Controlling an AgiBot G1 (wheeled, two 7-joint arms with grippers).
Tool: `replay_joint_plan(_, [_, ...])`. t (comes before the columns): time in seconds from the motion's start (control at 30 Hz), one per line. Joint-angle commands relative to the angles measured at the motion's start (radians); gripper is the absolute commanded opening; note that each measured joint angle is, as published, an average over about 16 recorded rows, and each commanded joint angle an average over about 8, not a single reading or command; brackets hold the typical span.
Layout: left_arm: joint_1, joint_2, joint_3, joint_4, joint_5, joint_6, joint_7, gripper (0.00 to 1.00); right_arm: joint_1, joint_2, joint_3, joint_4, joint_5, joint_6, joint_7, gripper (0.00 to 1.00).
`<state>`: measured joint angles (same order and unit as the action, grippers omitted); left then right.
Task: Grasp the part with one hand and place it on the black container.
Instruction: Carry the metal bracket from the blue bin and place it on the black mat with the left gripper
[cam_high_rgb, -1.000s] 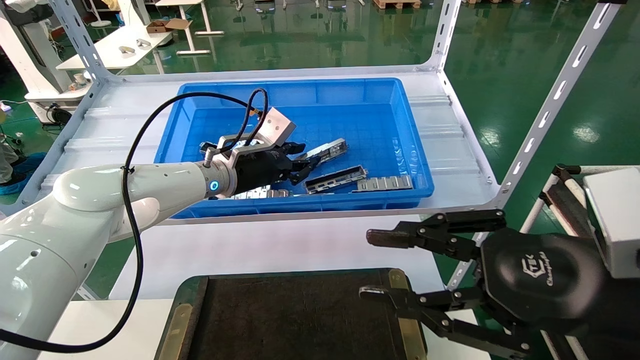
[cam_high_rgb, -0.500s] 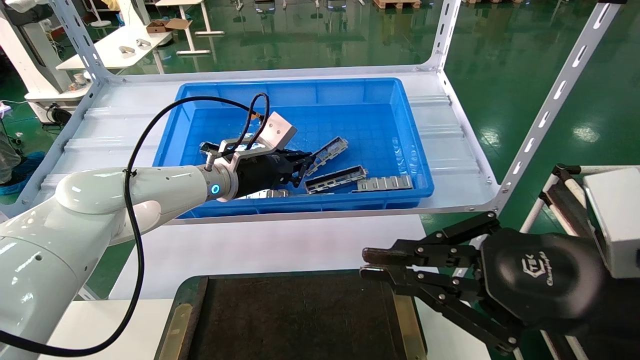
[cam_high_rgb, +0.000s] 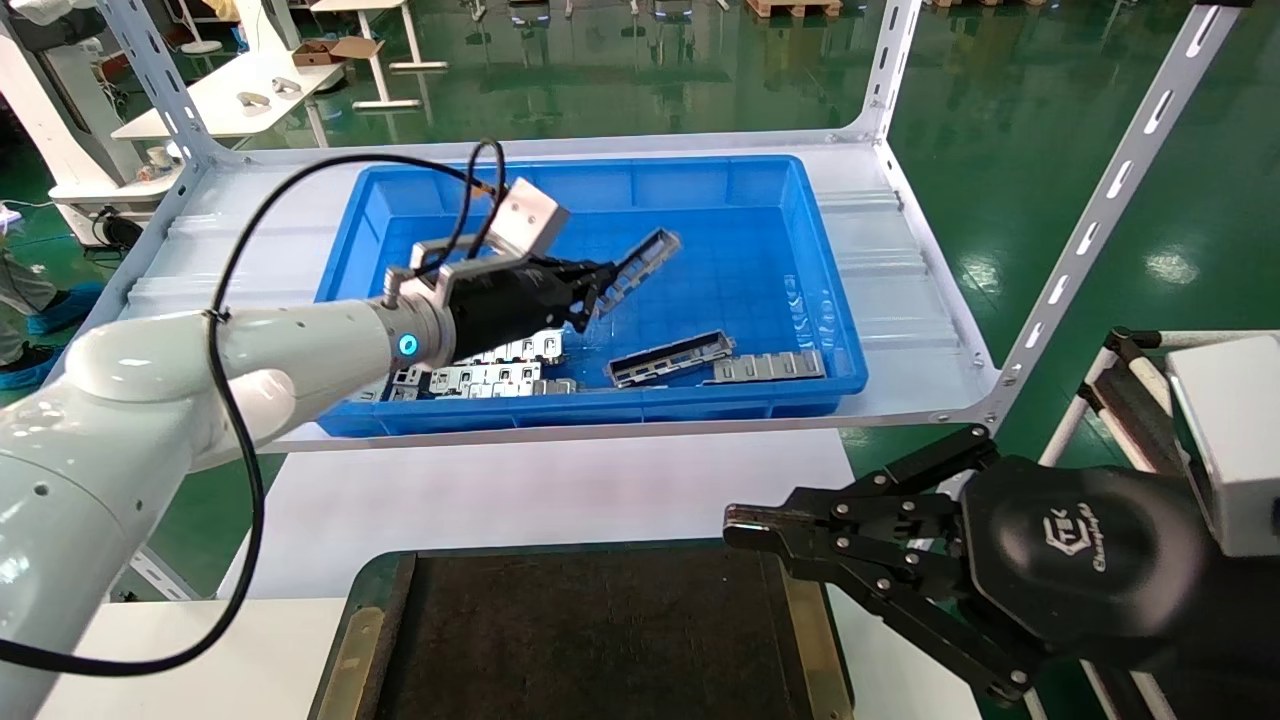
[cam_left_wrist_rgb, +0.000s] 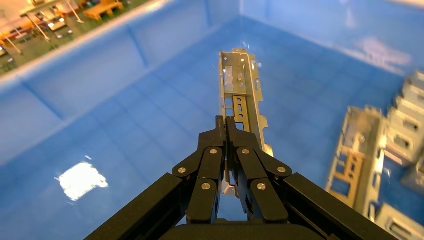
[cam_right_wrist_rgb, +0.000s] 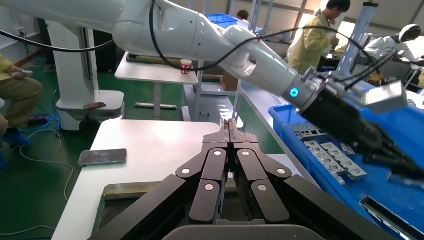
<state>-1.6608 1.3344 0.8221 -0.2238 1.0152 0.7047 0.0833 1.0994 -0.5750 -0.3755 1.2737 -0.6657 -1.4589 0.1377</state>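
While the grasp is done, the placing is not: we log the left tool clenched on one end of the part, which hangs tilted in the air over the blue bin, clear of its floor. Left to do: carry it to the black container, which sits bare near us. Right tool: clenched on nothing, parked at the container's right edge. Change from a second ago: part then lay in the bin, right tool was spread.
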Motion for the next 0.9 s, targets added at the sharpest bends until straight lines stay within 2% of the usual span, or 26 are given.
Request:
replay_joint_plan(0.03, [-0.013,-0.003,-0.01,0.012,-0.018,0.009,0.013,0.0,0.0,0.0,0.0,0.0,0.0,0.0,0.0,0.0])
replay_joint_plan(0.5, [-0.043,-0.128,-0.082,-0.001,-0.135,0.377,0.109,0.0,0.0,0.0,0.0,0.0,0.0,0.0,0.0,0.0])
replay_joint_plan(0.7, [-0.017,-0.185,-0.091,-0.061,-0.161,0.515,0.103,0.0,0.0,0.0,0.0,0.0,0.0,0.0,0.0,0.0])
replay_joint_plan(0.9, [0.037,-0.245,-0.092,-0.177,-0.179,0.604,0.069,0.0,0.0,0.0,0.0,0.0,0.0,0.0,0.0,0.0])
